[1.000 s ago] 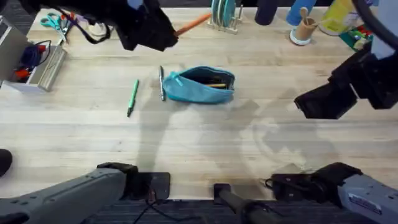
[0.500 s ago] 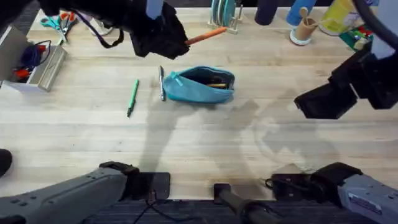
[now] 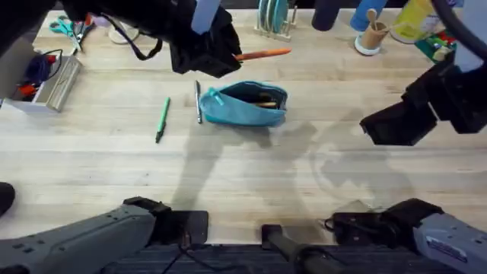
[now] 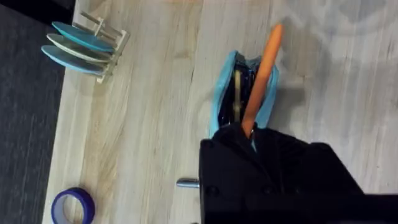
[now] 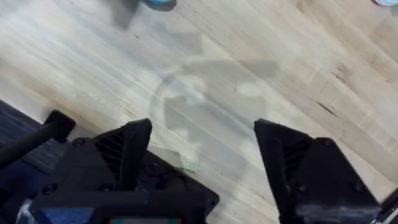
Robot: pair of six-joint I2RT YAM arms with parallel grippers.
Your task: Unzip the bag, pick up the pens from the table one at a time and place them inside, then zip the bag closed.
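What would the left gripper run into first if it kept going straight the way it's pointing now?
Probably the open bag: the left gripper holds the orange pen pointing over its mouth. Depth is unclear, so it may pass above it.

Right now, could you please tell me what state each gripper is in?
Left gripper: fingers closed on the orange pen, held above the open bag.
Right gripper: fingers open, holding nothing, over the table.

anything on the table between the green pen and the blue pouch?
Yes: overhead, the dark grey pen lies between the green pen and the bag, right against the bag's end.
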